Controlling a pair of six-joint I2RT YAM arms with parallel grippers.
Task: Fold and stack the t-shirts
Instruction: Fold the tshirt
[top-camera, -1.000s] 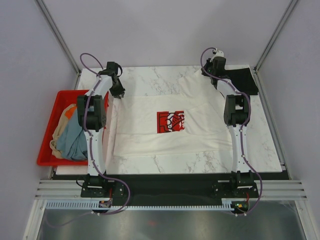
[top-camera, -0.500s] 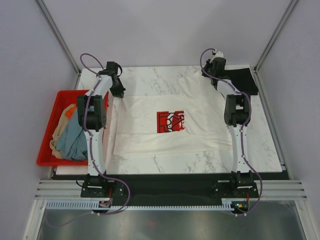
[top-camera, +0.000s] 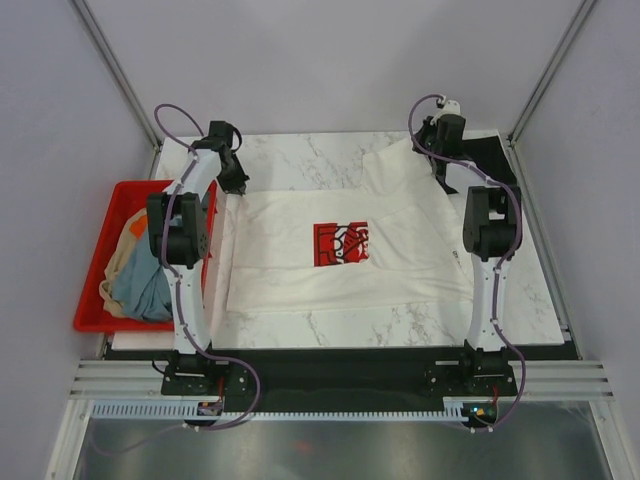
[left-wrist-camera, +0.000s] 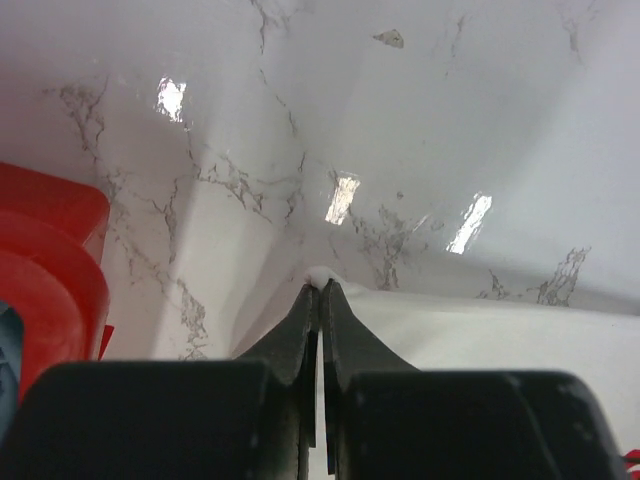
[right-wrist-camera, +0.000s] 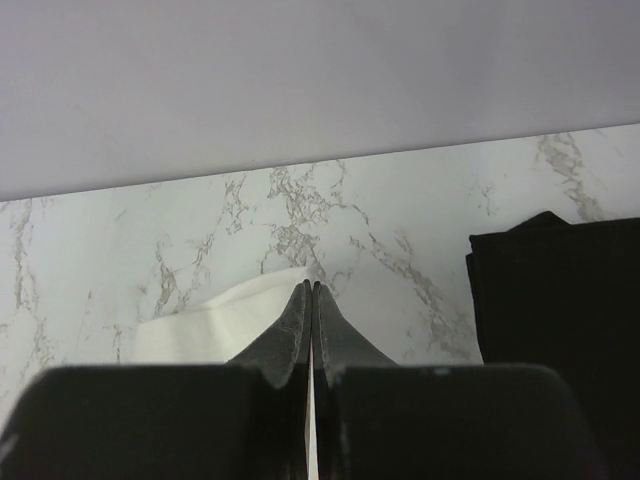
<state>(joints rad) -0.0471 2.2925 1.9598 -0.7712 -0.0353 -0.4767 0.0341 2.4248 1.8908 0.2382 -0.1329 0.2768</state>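
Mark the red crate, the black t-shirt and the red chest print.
red crate (top-camera: 110, 324), top external view, near rim.
black t-shirt (right-wrist-camera: 560, 320), right wrist view, middle of cloth.
red chest print (top-camera: 341, 243), top external view, its centre.

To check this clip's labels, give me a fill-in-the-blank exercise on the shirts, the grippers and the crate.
The white shirt lies spread on the table, and its chest print is ____.
The left gripper and the right gripper are each ____ on that shirt's edge.
The black shirt lies nearest the ____ gripper.
The crate stands on the robot's ____ side.
Missing words: red; shut; right; left.
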